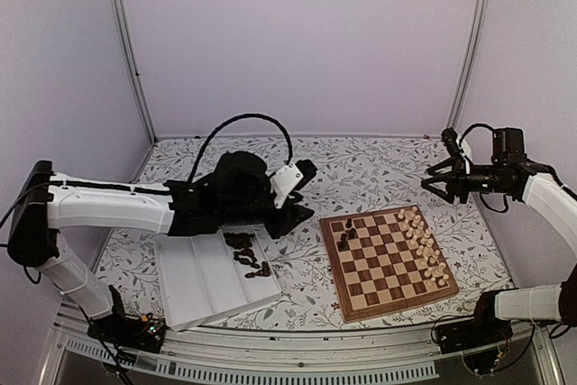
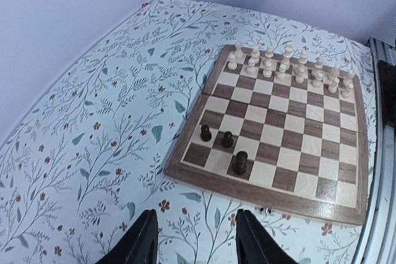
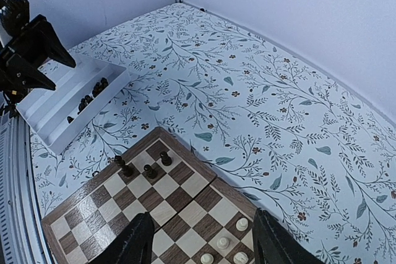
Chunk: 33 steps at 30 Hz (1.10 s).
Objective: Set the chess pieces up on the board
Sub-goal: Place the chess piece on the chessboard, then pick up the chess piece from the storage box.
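The board (image 1: pixel 389 261) lies right of centre. Three dark chess pieces (image 2: pixel 228 139) stand in its corner nearest my left arm, one of them a taller piece (image 2: pixel 239 162). Cream pieces (image 1: pixel 424 245) fill two rows along the opposite side. More dark pieces (image 1: pixel 245 254) lie loose in the white tray (image 1: pixel 194 286). My left gripper (image 1: pixel 297 216) hovers over the tablecloth just off the board's edge, open, with nothing between its fingers (image 2: pixel 145 242). My right gripper (image 1: pixel 431 179) hangs high beyond the board's far right corner, open and empty; under it the board (image 3: pixel 154 208) and dark pieces (image 3: pixel 150 171) show.
A floral cloth (image 1: pixel 361 173) covers the table, which is walled by pale panels and metal posts (image 1: pixel 126 42). The ridged tray (image 3: pixel 59 100) sits left of the board, under my left arm. A black cable (image 1: pixel 243 123) loops above the left wrist.
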{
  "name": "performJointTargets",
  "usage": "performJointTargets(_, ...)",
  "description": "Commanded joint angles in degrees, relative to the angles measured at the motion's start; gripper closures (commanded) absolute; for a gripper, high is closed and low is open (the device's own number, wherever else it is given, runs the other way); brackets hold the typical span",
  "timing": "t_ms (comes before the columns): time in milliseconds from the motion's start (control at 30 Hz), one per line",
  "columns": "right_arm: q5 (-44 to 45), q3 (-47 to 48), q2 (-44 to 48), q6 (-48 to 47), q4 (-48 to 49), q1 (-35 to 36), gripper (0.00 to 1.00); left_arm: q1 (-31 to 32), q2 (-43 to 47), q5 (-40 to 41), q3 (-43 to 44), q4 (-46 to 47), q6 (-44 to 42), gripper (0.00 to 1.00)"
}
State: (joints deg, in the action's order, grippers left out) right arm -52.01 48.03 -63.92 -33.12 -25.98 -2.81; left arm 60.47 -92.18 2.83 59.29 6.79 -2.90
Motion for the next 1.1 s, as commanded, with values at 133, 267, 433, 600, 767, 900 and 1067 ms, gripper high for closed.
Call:
performJointTargets(133,-2.22,0.92,-0.67,-1.3,-1.82,-0.18,0.43,-5.42,5.59,1.04,-3.75,-31.89,6.3,0.63)
performJointTargets(267,-2.54,0.85,-0.61,-1.74,-2.38,-0.18,0.43,-5.88,4.15,-2.11,-3.83,-38.92,6.46,0.68)
performJointTargets(433,-2.76,0.92,-0.33,-1.9,-2.39,-0.18,0.43,-5.89,1.07,-2.22,-3.31,-41.34,5.8,0.63)
performJointTargets(600,-2.58,0.66,0.0,-1.94,-2.59,-0.19,0.43,-5.79,-2.1,-3.36,-2.86,-40.8,4.13,0.61)
performJointTargets(767,-2.48,0.57,0.12,-2.06,-2.62,-0.18,0.43,-5.45,-3.59,-4.03,-3.74,-40.02,2.99,0.61)
performJointTargets(900,-2.57,0.66,-0.35,-2.03,-2.59,-0.18,0.43,-5.23,-3.97,-5.3,-4.59,-37.92,1.46,0.62)
performJointTargets(1067,-2.66,0.66,-0.68,-2.11,-2.67,-0.18,0.43,-4.91,-5.52,-7.59,-4.5,-37.61,0.86,0.64)
